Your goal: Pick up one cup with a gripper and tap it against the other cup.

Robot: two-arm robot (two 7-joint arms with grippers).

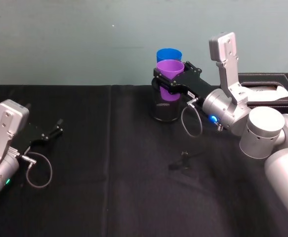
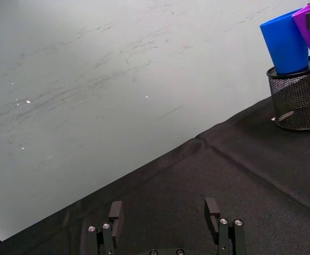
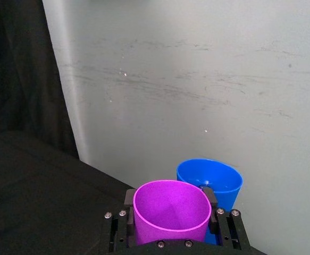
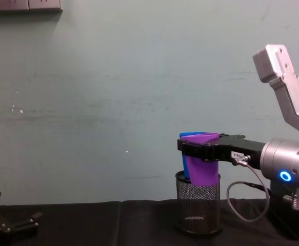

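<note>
From my remote seat, the right gripper point(image 1: 173, 74) was clenched on the purple cup point(image 1: 170, 68), one black finger on each side just under the rim. The cup was smooth, plain plastic, tapered narrower toward its base. It was at the far middle of the black cloth point(image 1: 109, 173), with its long axis close to vertical, mouth up and rim leaning a touch. The blue cup point(image 1: 169, 54), same tapered shape, stood just behind it on the upturned black wire mesh pen pot point(image 1: 164, 111). The purple base hung down around the pot's top edge, and I couldn't tell if the two cups were touching. The left gripper point(image 1: 55, 129) sat low at the near left, fingers spread and holding nothing.
</note>
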